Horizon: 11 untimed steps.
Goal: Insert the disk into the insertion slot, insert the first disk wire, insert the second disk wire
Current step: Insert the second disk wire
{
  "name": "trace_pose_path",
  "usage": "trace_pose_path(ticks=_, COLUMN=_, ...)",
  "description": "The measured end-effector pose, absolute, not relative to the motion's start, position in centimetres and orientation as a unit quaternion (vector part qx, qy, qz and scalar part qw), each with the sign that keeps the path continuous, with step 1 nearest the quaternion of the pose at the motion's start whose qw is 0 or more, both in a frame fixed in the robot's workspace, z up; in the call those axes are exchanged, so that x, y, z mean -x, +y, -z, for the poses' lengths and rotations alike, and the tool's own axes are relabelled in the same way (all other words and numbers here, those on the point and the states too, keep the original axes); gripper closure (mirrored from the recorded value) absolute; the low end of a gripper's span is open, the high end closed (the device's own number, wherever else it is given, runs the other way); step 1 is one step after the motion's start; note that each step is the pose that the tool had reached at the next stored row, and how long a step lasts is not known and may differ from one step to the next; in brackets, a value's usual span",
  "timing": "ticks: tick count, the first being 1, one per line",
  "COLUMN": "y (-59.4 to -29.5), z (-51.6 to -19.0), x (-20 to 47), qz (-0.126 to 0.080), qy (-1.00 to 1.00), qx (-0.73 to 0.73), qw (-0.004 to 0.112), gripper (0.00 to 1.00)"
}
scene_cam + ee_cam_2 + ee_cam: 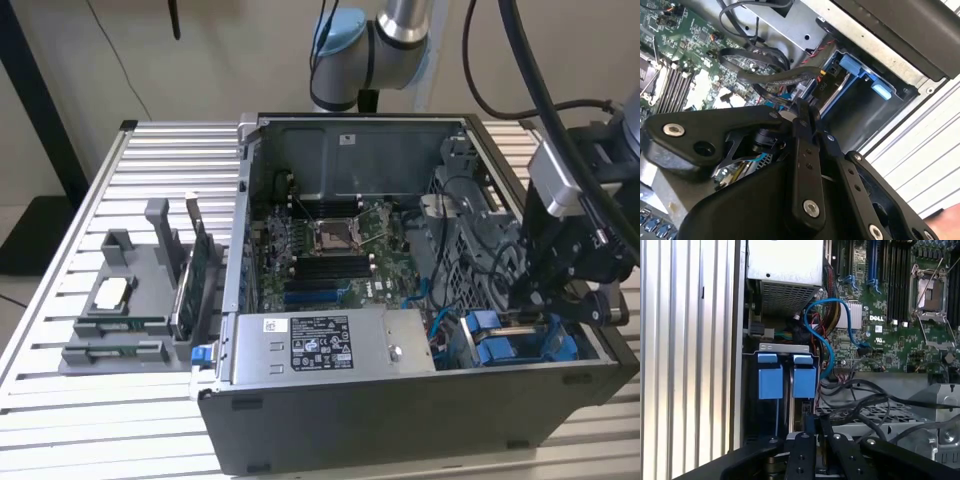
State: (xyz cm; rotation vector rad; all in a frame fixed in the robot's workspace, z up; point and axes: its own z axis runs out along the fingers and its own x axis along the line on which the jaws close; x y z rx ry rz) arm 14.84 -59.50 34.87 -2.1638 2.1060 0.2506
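Two-part entry: disk first, then tool. Find the disk (771, 382) seated in the insertion slot (785, 347) at the corner of the computer case (330, 420) towards the exterior view's right, just beside the power supply box (330, 345). See mostly its blue carrier with two handle tabs in the first wrist view, and the same blue in the second wrist view. Judge it dense and rigid, metal-bodied, and intolerant of knocks or twisting. Judge the plastic carrier smooth and slightly springy. Would take hold at the blue tabs or carrier sides, never at the label face or connector end. Expect the disk wires to handle the opposite way: light, limp along the run and stiff only at the plug, so any grip belongs on the plug body. Find the gripper (816, 432) low inside the case, near the disk bay, among dark cables (865, 400) crossing the metal cage. Read the fingers (801, 150) as drawn together to a narrow gap, with tips right at a black plug (821, 86) on a flat grey cable (775, 77). Cannot tell whether the plug is pinched or merely touched.
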Motion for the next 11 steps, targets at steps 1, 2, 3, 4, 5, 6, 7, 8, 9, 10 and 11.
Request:
trace_pose_path(ticks=1, y=-59.52, z=-34.85, x=-14.88, qz=-0.083, qy=0.694, qx=0.713, qw=0.056, gripper=0.84)
trace_pose_path(ticks=2, y=-59.54, z=-34.82, x=-14.92, qz=-0.083, qy=0.694, qx=0.713, qw=0.056, gripper=0.84)
trace_pose_path(ticks=3, y=-59.56, z=-34.81, x=-14.96, qz=-0.083, qy=0.694, qx=0.713, qw=0.056, gripper=0.84)
trace_pose_path(ticks=4, y=-59.58, z=-34.78, x=-15.01, qz=-0.083, qy=0.693, qx=0.714, qw=0.056, gripper=0.84)
trace_pose_path(ticks=5, y=-59.6, z=-34.75, x=-15.05, qz=-0.083, qy=0.693, qx=0.714, qw=0.056, gripper=0.84)
trace_pose_path(ticks=6, y=-59.61, z=-34.71, x=-15.1, qz=-0.083, qy=0.693, qx=0.714, qw=0.056, gripper=0.84)
trace_pose_path(ticks=7, y=-59.62, z=-34.68, x=-15.15, qz=-0.083, qy=0.693, qx=0.714, qw=0.056, gripper=0.84)
trace_pose_path(ticks=8, y=-59.63, z=-34.65, x=-15.19, qz=-0.083, qy=0.693, qx=0.714, qw=0.056, gripper=0.84)
trace_pose_path(ticks=9, y=-59.65, z=-34.61, x=-15.22, qz=-0.083, qy=0.693, qx=0.714, qw=0.056, gripper=0.84)
trace_pose_path(ticks=10, y=-59.66, z=-34.57, x=-15.25, qz=-0.083, qy=0.693, qx=0.714, qw=0.056, gripper=0.84)
trace_pose_path(ticks=11, y=-59.66, z=-34.52, x=-15.29, qz=-0.083, qy=0.693, qx=0.714, qw=0.056, gripper=0.84)
